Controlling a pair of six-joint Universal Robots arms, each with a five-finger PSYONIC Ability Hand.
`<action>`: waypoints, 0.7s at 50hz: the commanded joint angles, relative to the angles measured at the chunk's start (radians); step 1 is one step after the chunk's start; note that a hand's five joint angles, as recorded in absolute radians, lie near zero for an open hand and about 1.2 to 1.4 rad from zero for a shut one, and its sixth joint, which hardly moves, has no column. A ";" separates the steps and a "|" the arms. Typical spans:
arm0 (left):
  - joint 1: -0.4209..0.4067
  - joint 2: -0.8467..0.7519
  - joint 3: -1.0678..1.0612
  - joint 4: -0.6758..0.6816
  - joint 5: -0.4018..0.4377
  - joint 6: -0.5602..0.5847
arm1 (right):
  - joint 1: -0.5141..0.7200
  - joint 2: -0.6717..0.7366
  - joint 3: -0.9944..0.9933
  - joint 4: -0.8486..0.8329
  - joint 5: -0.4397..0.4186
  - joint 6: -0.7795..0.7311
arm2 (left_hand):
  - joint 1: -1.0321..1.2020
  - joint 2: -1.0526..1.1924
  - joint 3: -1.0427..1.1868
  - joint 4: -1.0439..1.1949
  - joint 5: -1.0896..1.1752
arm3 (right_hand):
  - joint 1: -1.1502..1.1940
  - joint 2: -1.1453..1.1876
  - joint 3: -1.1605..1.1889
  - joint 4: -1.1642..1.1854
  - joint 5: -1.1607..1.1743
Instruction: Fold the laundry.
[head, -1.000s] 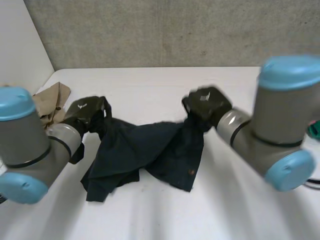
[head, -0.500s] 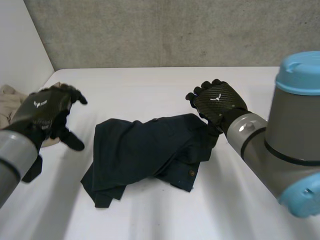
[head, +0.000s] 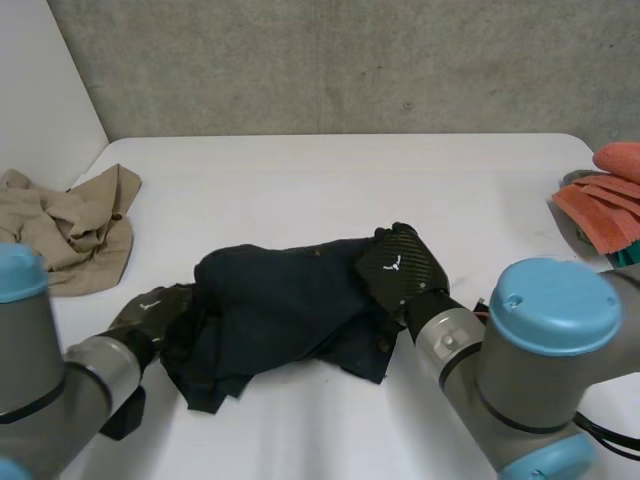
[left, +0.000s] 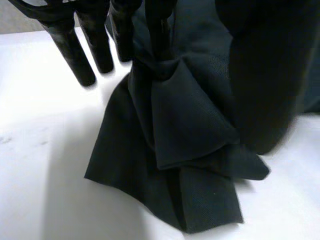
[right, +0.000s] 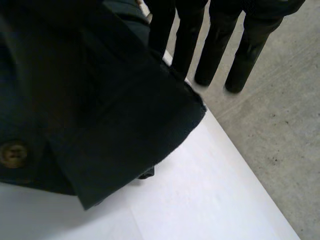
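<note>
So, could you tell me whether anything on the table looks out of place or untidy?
The dark garment lies bunched and creased rather than flat. The tan cloth sits crumpled at the left edge of the table. Nothing looks spilled or damaged.

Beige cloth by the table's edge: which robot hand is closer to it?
Left. The left hand sits at the dark garment's end nearest the beige cloth; the right hand rests on the garment's opposite end, farther away.

Shirt (head: 290, 300) central on table (head: 330, 180); another garment (head: 70, 225) far left, towels (head: 605, 200) far right.
</note>
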 joint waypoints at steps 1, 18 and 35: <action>-0.053 -0.109 0.097 0.119 -0.066 0.007 | -0.007 0.060 -0.056 -0.127 0.001 -0.001 | 0.760 0.828 0.845 0.844 0.838 | 0.737 0.738 0.740 0.758 0.755; 0.007 0.516 0.405 -0.090 -0.056 0.159 | -0.102 -0.339 -0.513 0.508 -0.100 0.126 | 0.917 0.985 1.002 1.001 0.995 | 0.737 0.738 0.740 0.758 0.755; 0.112 0.488 0.747 -0.297 -0.053 0.096 | -0.188 -0.416 -0.675 0.657 -0.209 0.322 | 0.917 0.985 1.002 1.001 0.995 | 0.737 0.738 0.740 0.758 0.755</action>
